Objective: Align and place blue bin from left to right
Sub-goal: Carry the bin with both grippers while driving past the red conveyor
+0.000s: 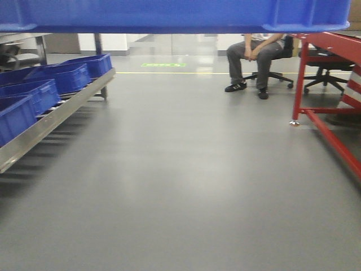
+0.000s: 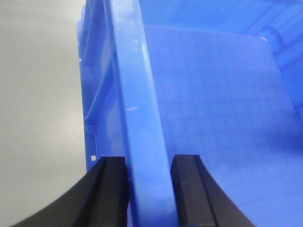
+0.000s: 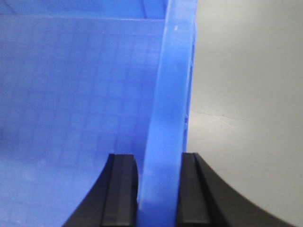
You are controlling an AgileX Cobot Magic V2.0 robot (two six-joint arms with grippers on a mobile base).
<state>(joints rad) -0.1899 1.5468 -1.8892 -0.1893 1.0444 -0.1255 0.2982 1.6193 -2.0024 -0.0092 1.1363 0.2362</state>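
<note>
Left wrist-mounted shows left jaws clamped astride the blue bin rim; right jaws likewise.

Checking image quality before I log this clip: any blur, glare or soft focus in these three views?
Front view: mostly sharp, pale glare on the far floor, bin cuts off the top. Left wrist view: rim soft with a highlight streak, left fingers dark, little detail. Right wrist view: rim blurred too, right fingers near black, faint grid on the wall visible.
</note>
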